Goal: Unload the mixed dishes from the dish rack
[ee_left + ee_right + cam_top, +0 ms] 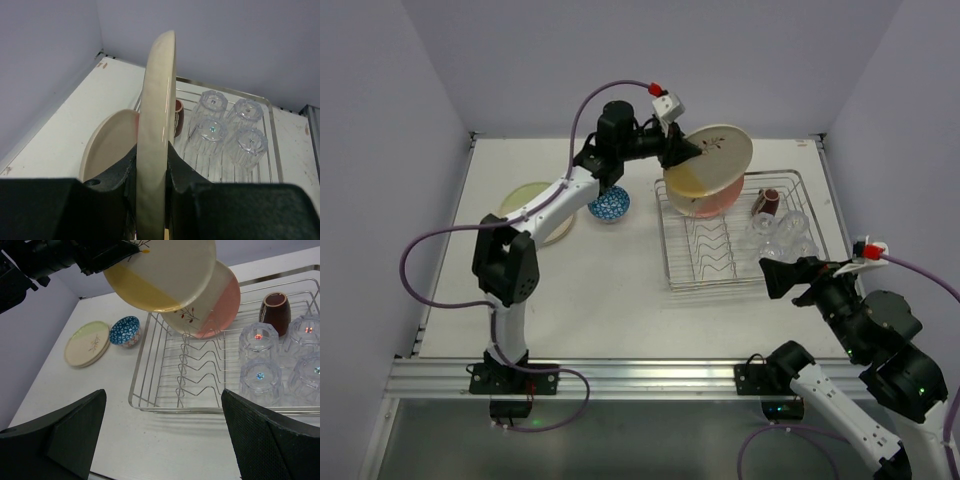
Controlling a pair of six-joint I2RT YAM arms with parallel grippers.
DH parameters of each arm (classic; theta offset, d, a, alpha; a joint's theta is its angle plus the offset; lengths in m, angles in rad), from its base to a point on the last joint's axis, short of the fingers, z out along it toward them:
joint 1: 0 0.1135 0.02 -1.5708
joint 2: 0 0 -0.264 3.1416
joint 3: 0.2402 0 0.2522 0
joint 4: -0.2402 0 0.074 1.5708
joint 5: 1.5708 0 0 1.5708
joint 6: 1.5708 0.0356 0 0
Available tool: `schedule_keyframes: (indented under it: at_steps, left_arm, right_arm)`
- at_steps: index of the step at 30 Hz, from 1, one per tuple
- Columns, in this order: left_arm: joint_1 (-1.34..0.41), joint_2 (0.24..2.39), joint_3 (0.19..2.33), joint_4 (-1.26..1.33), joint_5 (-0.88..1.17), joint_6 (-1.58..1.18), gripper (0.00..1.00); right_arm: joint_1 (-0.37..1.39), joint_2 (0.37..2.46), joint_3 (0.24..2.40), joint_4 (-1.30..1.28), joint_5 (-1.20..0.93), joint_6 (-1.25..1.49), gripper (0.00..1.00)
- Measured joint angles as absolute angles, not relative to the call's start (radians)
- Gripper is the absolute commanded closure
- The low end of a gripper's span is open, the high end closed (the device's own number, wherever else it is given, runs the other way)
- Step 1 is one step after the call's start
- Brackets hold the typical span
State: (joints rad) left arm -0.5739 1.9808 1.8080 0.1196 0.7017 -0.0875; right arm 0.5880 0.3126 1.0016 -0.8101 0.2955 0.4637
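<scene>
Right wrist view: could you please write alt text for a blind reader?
The left hand holds a round cream and yellow plate above a silver wire dish rack holding a part pink cream plate, a brown mug and four clear glass tumblers. A greenish plate and blue patterned bowl sit beside it.

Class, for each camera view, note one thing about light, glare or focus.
Top external: even, soft light, the dish rack sharp. Left wrist: a glossy streak runs along the held plate; the left gripper looms dark. Right wrist: coloured glints on the tumblers.

Overhead from behind, 2 wrist views sharing dish rack
</scene>
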Motion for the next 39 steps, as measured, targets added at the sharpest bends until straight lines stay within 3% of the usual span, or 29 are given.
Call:
schedule_keyframes:
  at_steps: [10, 17, 27, 39]
  left_arm:
    - [-0.438, 1.765, 1.586, 0.285, 0.499, -0.363, 1.00]
    - [-0.157, 1.620, 1.378, 0.426, 0.362, -0.651, 1.00]
    - [0.121, 1.397, 0.968, 0.243, -0.049, -0.955, 1.00]
    - [0.231, 1.383, 0.717, 0.240, -0.059, -1.120, 1.00]
  right_arm:
    - [0.588, 0.312, 1.002, -0.809, 0.295, 0.465, 0.01]
    - [0.588, 0.312, 1.002, -0.807, 0.289, 0.472, 0.01]
    - [0.588, 0.314, 0.970, -0.786, 0.261, 0.484, 0.01]
    - [0.588, 0.316, 0.952, -0.765, 0.240, 0.490, 0.01]
